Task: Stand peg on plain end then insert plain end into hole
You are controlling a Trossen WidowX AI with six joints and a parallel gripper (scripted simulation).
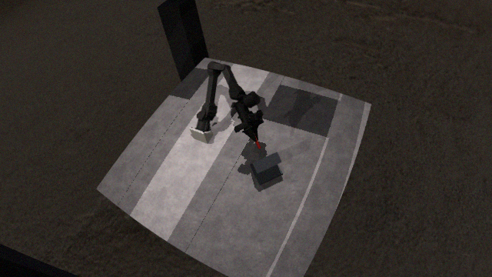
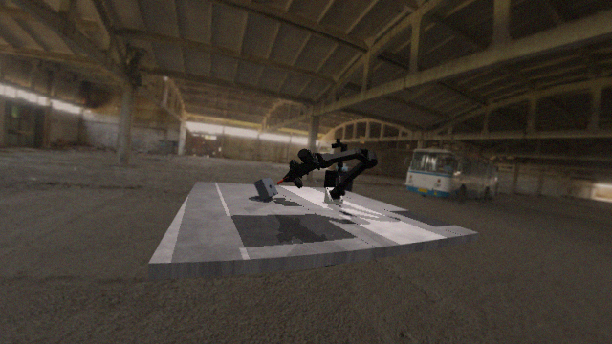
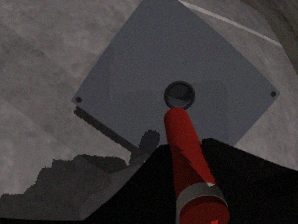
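Note:
My gripper (image 1: 256,139) (image 2: 285,180) (image 3: 186,152) is shut on the red peg (image 1: 258,145) (image 2: 280,182) (image 3: 184,131), held tilted above the table. The peg's white band (image 3: 202,192) is at the end near the camera, and its plain end points at the sloped panel (image 1: 267,162) (image 2: 264,189) (image 3: 127,55). In the wrist view the plain end overlaps the lower rim of the round hole (image 3: 179,94). The hole's dark inside still shows above it. Whether the peg touches the panel cannot be told. In the exterior view the tip is close to the panel's face.
The light arm base (image 1: 201,135) (image 2: 333,197) stands on the table (image 1: 215,231) (image 2: 191,239). A dark upright block (image 1: 184,36) stands at the table's far edge in the top view. Two small dark dots (image 3: 78,100) (image 3: 273,94) mark the panel's corners. Shadows fall beside the panel.

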